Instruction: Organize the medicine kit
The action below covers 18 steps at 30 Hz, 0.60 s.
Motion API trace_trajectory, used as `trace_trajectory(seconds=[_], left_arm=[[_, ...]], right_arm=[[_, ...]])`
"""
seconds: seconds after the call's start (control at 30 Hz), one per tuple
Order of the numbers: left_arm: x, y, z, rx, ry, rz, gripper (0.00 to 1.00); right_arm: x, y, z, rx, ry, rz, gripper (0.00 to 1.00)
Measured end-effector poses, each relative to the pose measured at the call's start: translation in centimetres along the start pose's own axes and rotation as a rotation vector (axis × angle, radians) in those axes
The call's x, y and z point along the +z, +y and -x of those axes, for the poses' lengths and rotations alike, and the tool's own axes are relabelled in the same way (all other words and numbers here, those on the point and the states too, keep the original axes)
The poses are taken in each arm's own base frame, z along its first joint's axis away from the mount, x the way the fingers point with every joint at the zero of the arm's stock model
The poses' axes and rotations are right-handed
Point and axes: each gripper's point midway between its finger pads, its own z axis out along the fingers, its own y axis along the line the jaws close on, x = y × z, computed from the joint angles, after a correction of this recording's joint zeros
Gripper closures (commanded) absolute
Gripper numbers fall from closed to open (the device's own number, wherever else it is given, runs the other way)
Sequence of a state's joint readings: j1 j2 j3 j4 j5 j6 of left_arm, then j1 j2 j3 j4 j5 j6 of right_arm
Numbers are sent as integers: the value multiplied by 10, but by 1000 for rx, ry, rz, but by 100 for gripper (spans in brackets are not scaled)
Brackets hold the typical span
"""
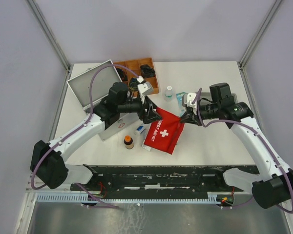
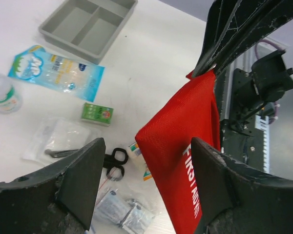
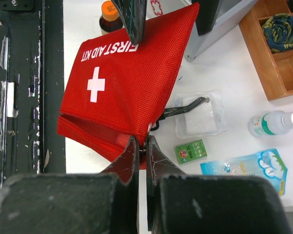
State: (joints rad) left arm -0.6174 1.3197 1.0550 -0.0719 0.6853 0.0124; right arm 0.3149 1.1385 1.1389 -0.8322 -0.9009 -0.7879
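Observation:
The medicine kit, a silver-grey case [image 1: 90, 84], lies open at the left, its lid raised and its base [image 1: 118, 126] under my left arm; a corner shows in the right wrist view [image 3: 219, 24]. A red first aid pouch [image 1: 163, 130] is held up off the table between both grippers. My right gripper [image 3: 145, 146] is shut on the pouch's zipper pull at its right corner [image 1: 185, 116]. My left gripper [image 2: 146, 146] is open, its fingers [image 2: 83, 180] straddling the pouch's [image 2: 185, 141] left end [image 1: 149, 114] without closing on it.
A brown wooden tray [image 1: 136, 68] stands at the back. An orange-capped bottle [image 1: 129, 142] stands near the pouch. A clear bottle [image 3: 273, 123], blue packet [image 3: 244, 165], green box [image 3: 190, 151], scissors [image 2: 115, 163] and small grey tray [image 2: 88, 27] lie around the pouch.

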Motion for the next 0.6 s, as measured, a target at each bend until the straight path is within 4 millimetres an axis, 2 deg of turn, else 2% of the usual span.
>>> trace_trajectory(seconds=[0.27,0.4,0.43,0.5,0.6], left_arm=[[9,-12,-7,-80,6,-97,66],[9,-15,-10,-91,6,-116,92],[9,-16,-11,-92,7,-121,97],[9,-17,-11,-91,6,-129,97],[9,-16,-10,-82,-4,-129,97]], right_arm=[[7,6,3,-57,2,21,99],[11,7,0,-49,0,14,98],[12,7,-1,-43,1,10,93],[13,6,-2,-24,2,-4,77],[13,-1,-2,26,11,-45,65]])
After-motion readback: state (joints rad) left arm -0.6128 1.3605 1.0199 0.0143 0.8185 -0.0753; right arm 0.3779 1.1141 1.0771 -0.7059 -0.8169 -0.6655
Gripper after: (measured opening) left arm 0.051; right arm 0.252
